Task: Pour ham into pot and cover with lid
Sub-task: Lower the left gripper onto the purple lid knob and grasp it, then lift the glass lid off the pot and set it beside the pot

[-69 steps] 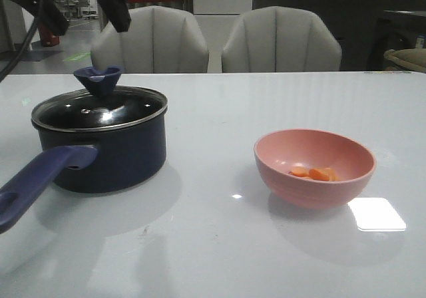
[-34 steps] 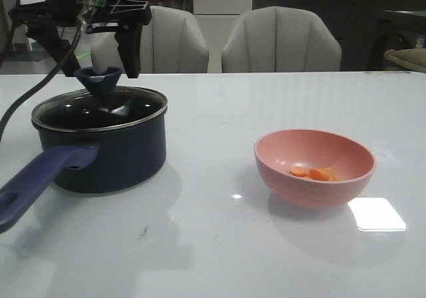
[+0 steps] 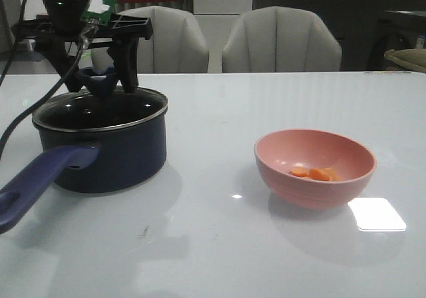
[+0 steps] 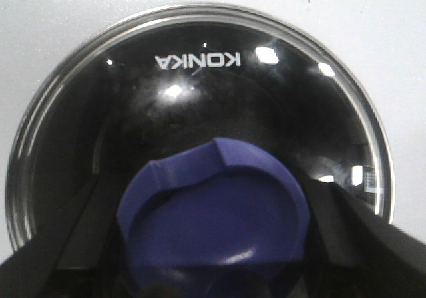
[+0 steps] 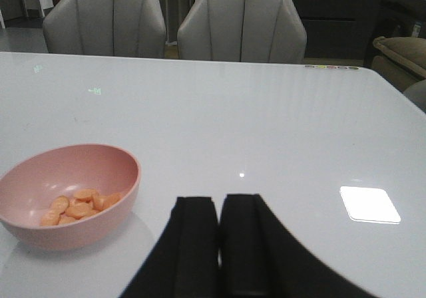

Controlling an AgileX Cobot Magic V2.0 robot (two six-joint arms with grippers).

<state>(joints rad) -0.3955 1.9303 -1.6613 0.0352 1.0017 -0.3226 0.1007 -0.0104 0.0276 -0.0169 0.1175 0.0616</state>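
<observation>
The dark navy pot (image 3: 123, 155) stands at the left of the table, its purple-blue handle (image 3: 33, 181) pointing to the front left. The glass lid (image 3: 100, 108) lies on it and fills the left wrist view (image 4: 200, 92). My left gripper (image 3: 100, 86) is open, one finger on each side of the lid's knob (image 3: 100, 82), also seen in the left wrist view (image 4: 213, 211). The ham (image 3: 316, 173) lies in the pink bowl (image 3: 315, 188) at the right. My right gripper (image 5: 219, 205) is shut and empty, low over the table to the right of the bowl (image 5: 100, 211) and ham (image 5: 76, 206).
Two grey chairs (image 3: 153, 38) (image 3: 279, 38) stand behind the table's far edge. A bright light patch (image 3: 376, 213) reflects on the white tabletop beside the bowl. The left arm's cable (image 3: 26, 122) hangs beside the pot.
My left gripper has come down from above the pot and now straddles the lid's knob. The pot, lid and bowl have not moved.
</observation>
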